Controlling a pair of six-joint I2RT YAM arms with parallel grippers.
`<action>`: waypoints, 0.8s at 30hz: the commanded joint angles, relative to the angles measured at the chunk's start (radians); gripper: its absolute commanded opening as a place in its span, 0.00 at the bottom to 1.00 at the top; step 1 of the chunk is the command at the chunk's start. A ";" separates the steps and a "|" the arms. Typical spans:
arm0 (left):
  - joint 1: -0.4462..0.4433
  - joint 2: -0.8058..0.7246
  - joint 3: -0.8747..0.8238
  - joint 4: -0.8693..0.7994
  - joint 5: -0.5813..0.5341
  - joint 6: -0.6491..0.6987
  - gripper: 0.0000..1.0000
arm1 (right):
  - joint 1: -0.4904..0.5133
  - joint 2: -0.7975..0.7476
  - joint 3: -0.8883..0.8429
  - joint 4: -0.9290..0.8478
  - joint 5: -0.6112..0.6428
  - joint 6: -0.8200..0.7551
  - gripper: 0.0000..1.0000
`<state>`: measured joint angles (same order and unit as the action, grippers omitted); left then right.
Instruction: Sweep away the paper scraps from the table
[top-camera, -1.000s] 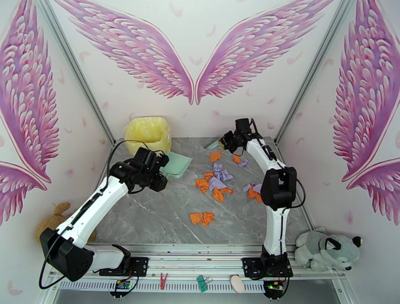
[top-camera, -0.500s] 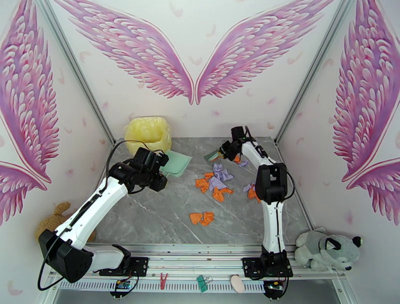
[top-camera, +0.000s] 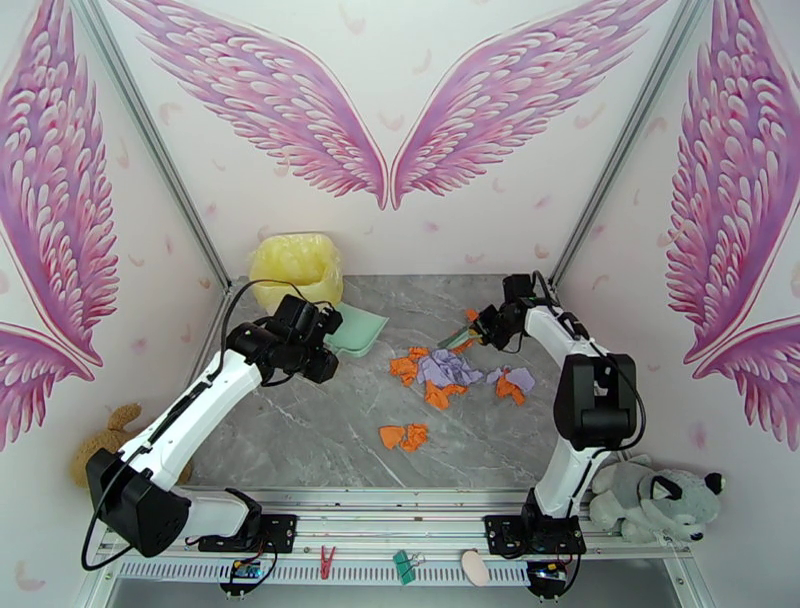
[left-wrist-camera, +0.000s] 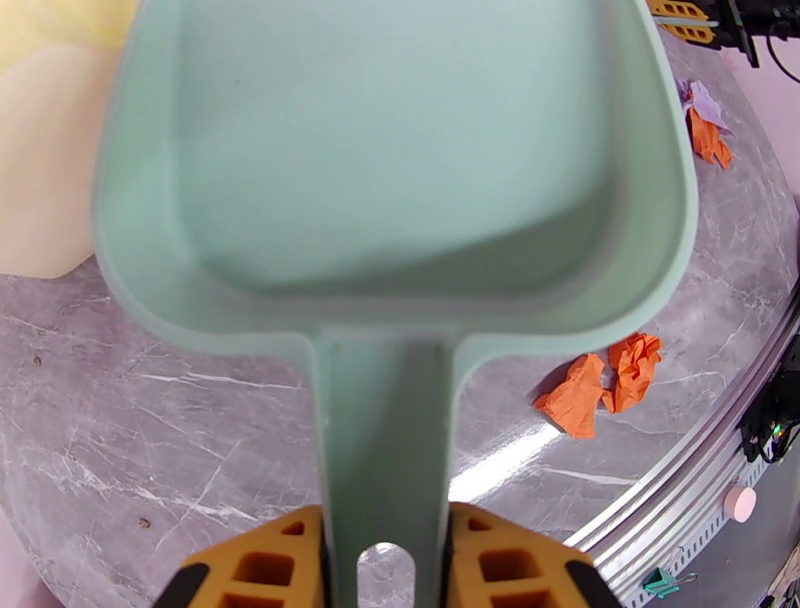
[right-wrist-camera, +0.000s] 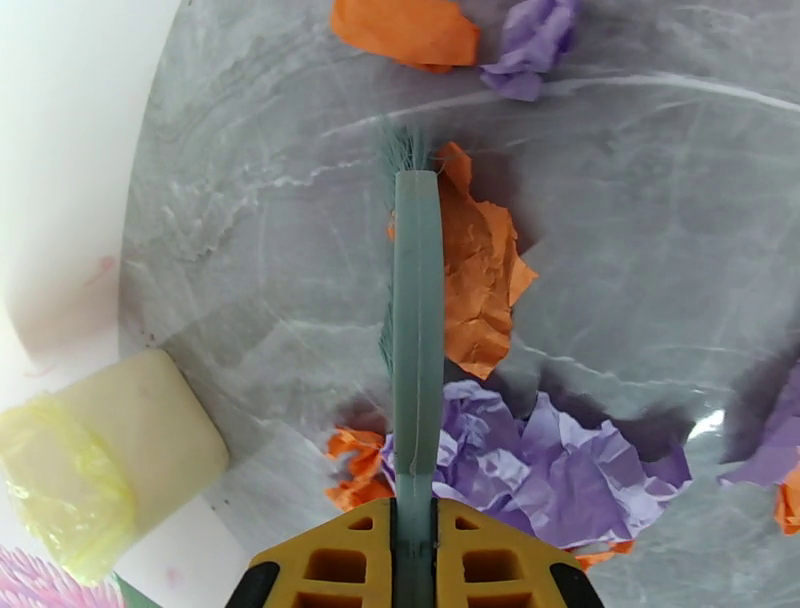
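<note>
Scraps (top-camera: 445, 368) bunch closer on the worktop (top-camera: 300, 430), dragged by the brush (right-wrist-camera: 417, 330) clamped in right jaws; left jaws grip the dustpan (left-wrist-camera: 400, 150).

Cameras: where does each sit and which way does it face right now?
Top external: high behind the bases, looking down over the grey marble-patterned table; both white arms, left gripper and right gripper show.
Left wrist: looks along the mint-green plastic dustpan it grips, table beyond; orange fingers at bottom.
Right wrist: looks down the mint-green brush onto crumpled orange and lavender paper scraps; orange fingers at bottom.
Shared: top external and left wrist both show the nearest orange scrap pair.
</note>
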<state>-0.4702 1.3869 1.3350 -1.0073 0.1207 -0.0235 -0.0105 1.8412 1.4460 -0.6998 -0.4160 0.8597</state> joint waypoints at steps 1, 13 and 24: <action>-0.012 0.019 0.049 0.021 0.026 0.023 0.00 | 0.000 -0.070 0.017 0.038 -0.083 -0.103 0.00; -0.017 0.007 0.019 0.067 0.037 -0.049 0.00 | 0.177 -0.071 0.246 -0.300 -0.401 -0.491 0.00; -0.013 -0.005 -0.002 0.098 0.059 -0.099 0.00 | 0.493 -0.046 0.227 -0.584 -0.366 -0.785 0.00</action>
<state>-0.4889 1.4059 1.3296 -0.9268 0.1642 -0.1085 0.4591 1.8004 1.6939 -1.1992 -0.7891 0.1650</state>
